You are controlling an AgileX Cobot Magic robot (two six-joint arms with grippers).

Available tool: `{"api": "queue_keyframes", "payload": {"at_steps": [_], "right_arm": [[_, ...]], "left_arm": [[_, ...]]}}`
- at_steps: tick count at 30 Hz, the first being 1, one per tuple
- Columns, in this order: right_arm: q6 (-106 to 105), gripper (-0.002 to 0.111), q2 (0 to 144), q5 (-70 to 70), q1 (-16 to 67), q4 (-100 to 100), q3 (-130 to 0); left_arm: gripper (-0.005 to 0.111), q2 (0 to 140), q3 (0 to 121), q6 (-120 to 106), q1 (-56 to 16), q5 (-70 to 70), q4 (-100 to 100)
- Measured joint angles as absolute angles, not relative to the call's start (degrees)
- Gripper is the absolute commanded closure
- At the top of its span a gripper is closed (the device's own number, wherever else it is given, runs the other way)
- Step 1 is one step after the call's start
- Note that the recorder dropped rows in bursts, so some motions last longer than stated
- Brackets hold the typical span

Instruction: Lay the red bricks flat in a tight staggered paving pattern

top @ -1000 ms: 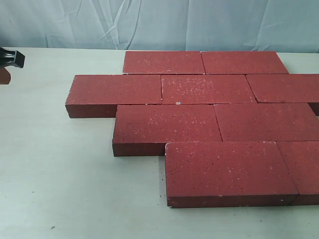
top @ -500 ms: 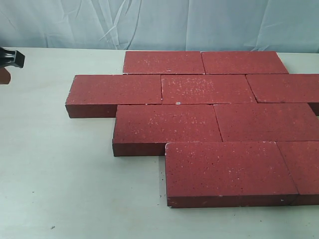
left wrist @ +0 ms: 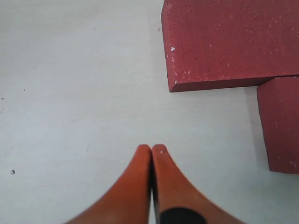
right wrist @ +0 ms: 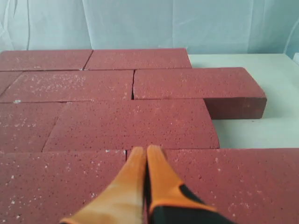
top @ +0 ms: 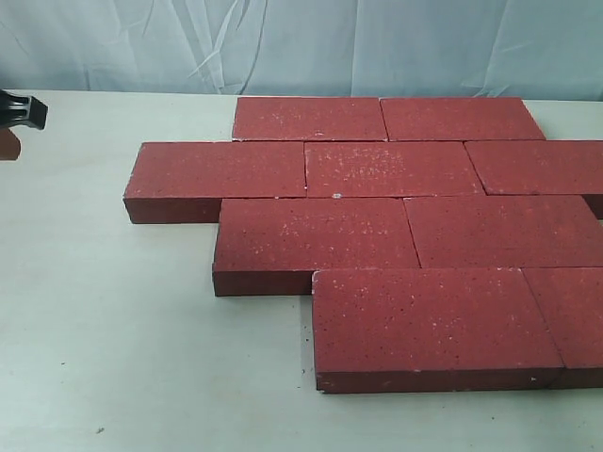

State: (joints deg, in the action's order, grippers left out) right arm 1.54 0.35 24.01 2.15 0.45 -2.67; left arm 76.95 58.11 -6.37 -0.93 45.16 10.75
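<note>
Red bricks are laid flat in four staggered rows, centre to right of the counter. Judged heavy, rigid, gritty, chip-prone at corners; best pushed at side faces. Left claw pressed together, empty, over counter left of the bricks; right claw likewise, above them.

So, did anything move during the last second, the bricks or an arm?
The right arm moved down. The red bricks lie flat in the same four staggered rows on the table, and the arm part at the left edge of the exterior view has not shifted.
</note>
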Motion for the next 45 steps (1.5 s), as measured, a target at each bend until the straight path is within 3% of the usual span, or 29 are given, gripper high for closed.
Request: {"api": "queue_keyframes", "payload": {"at_steps": [45], "right_arm": [[1.5,0.109,0.4,21.7,2.2,0.7,-0.3]], "left_arm": [[0.107,73.5,56.5,-6.4,-0.9,43.7,9.6]]}}
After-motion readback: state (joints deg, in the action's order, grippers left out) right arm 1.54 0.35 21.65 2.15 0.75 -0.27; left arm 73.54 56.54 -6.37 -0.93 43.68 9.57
